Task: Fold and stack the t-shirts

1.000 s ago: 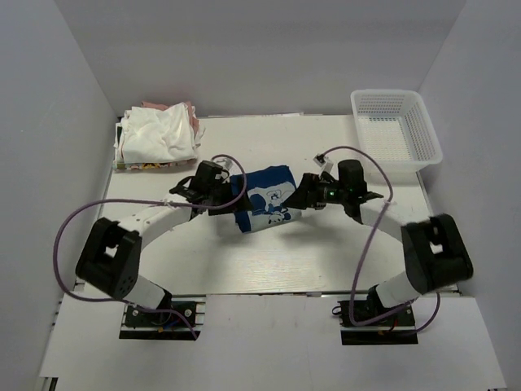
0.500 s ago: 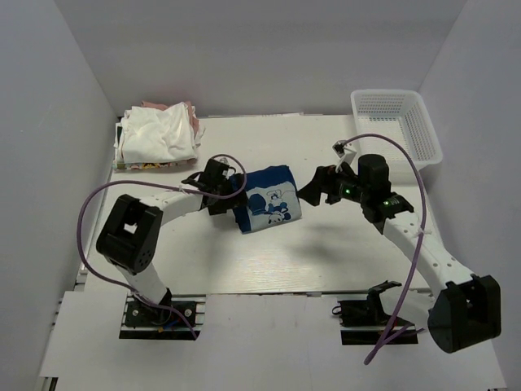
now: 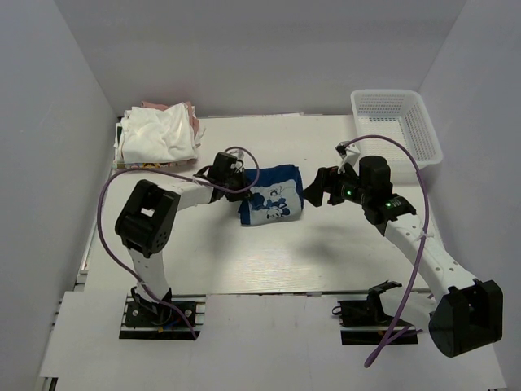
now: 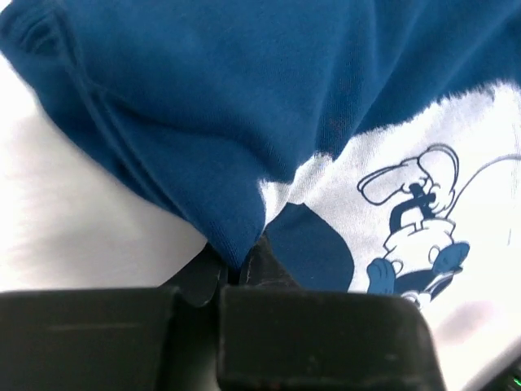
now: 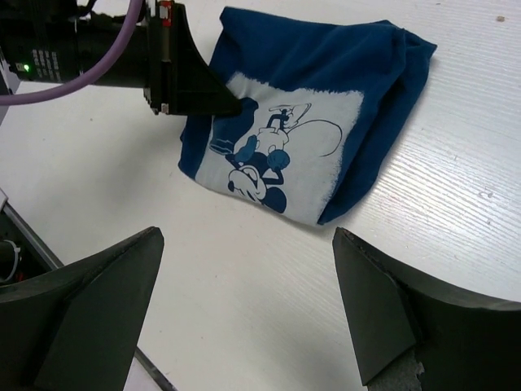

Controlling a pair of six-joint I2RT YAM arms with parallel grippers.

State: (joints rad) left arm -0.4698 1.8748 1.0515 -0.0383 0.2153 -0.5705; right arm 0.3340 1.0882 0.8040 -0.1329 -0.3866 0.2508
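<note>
A folded navy t-shirt with a white cartoon print lies in the middle of the table. My left gripper sits at its left edge, shut on a fold of the navy cloth; the pinch shows close up in the left wrist view. From the right wrist view the left gripper bites the shirt at the print's corner. My right gripper hovers just right of the shirt, open and holding nothing. A heap of white and pink t-shirts lies at the back left.
A white plastic mesh basket stands at the back right corner. Purple cables loop off both arms. Grey walls close in on the table at the left, back and right.
My left gripper has shut on the navy shirt's left edge, and the arm has pushed slightly right. The right arm swung out to the right, then held, jaws still open.
</note>
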